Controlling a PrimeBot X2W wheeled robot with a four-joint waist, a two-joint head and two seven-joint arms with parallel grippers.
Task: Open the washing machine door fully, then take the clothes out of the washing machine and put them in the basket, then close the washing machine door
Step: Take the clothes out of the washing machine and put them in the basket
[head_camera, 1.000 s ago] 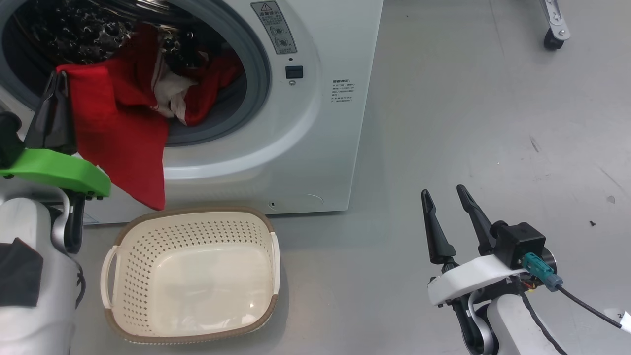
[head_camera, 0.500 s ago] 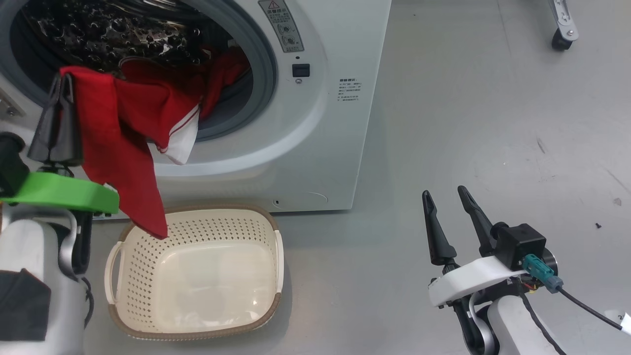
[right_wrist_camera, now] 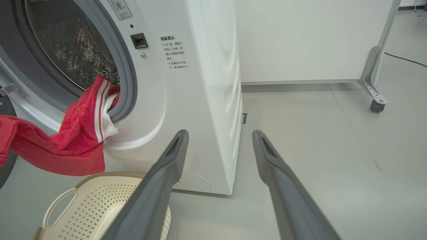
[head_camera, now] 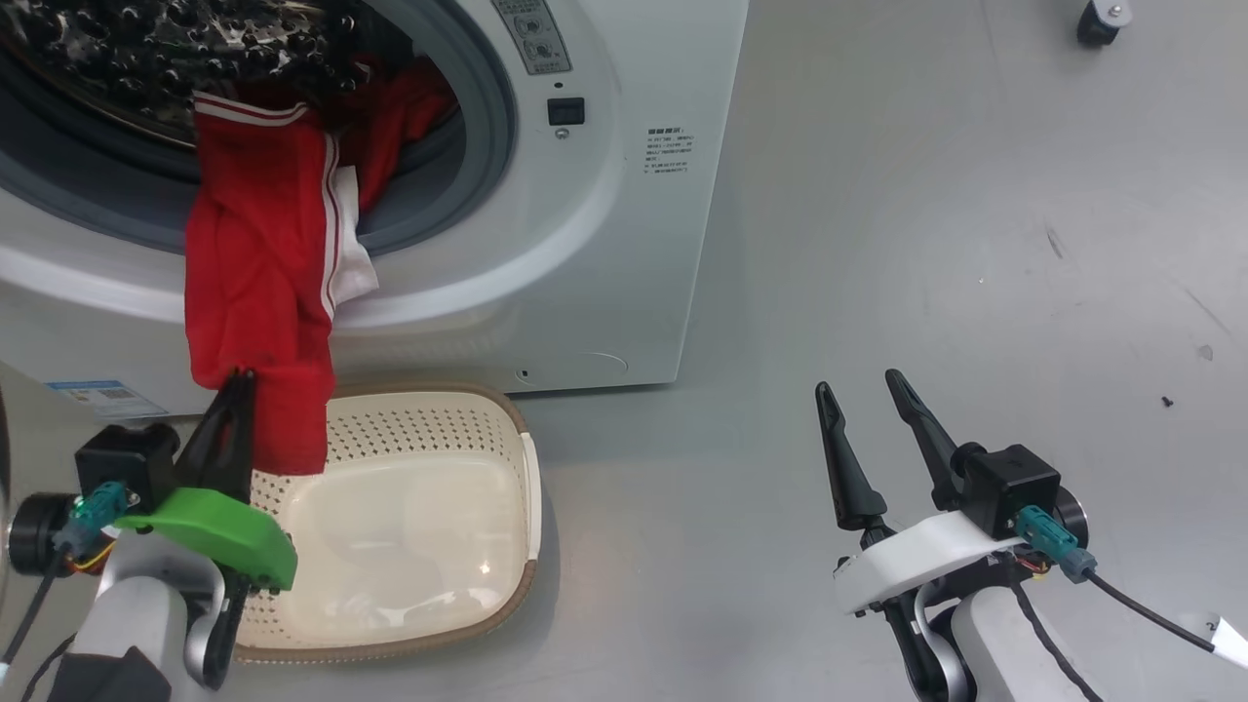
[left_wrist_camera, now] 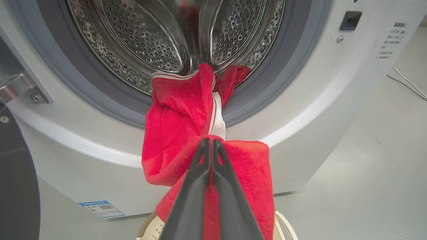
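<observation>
Clothes (head_camera: 258, 283): bright red, towel-like fabric with a white double stripe along one edge and a white patch beside it. They trail out of the washing machine (head_camera: 604, 244) mouth, over the grey gasket and down its front. The lower end hangs above the rim of the cream basket (head_camera: 522, 468), which stands on the floor just before the machine.

Left hand (left_wrist_camera: 210, 142): fingers pressed together, clamped on a fold of the red cloth before the machine's front.

Right hand (right_wrist_camera: 221, 133): fingers apart, empty, off the machine's right front corner.

Washing machine door (left_wrist_camera: 15, 186): dark slab left of the mouth, cut off by the frame edge.

Only a little cloth lies inside the drum.

Blue label (left_wrist_camera: 101, 208), low on the front, carries a QR code; its print is too small to read. The warning-triangle sticker (head_camera: 531, 34) and the block of Chinese text (right_wrist_camera: 173, 52) right of the mouth are not legible.
</observation>
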